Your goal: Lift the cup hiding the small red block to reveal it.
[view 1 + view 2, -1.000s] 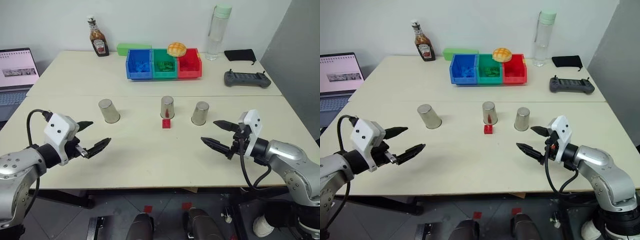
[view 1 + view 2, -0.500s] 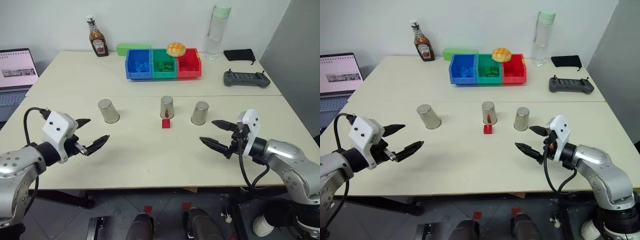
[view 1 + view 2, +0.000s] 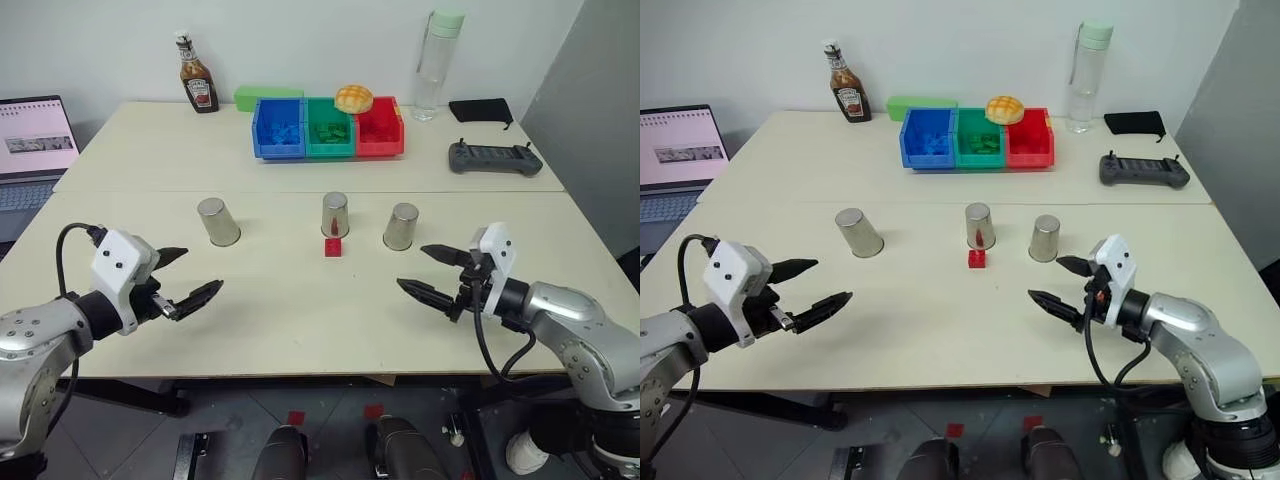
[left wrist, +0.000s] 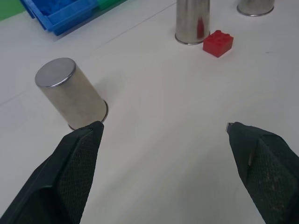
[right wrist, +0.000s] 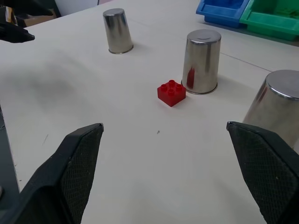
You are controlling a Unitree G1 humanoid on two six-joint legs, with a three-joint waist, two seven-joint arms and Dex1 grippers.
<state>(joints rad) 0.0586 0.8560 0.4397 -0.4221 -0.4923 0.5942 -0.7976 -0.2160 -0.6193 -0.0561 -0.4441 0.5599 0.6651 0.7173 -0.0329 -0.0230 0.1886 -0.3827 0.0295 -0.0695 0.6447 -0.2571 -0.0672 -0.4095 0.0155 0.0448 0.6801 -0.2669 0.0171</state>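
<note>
Three alike steel cups stand upside down in a row: left cup (image 3: 217, 221), middle cup (image 3: 335, 214), right cup (image 3: 401, 226). The small red block (image 3: 332, 248) lies uncovered on the table, just in front of the middle cup (image 5: 201, 60) and apart from it. No cup covers the block (image 5: 171, 92). My left gripper (image 3: 199, 270) hovers open near the table's front left, a short way in front of the left cup (image 4: 70, 95). On the front right my right gripper (image 3: 413, 267) hangs open, just in front of the right cup. Both hold nothing.
At the back stand blue (image 3: 277, 128), green (image 3: 328, 128) and red (image 3: 379, 126) bins, with a bun (image 3: 353, 98), a ketchup bottle (image 3: 196, 76) and a water bottle (image 3: 437, 62). A black controller (image 3: 494, 158) lies back right. A laptop (image 3: 35, 140) sits left.
</note>
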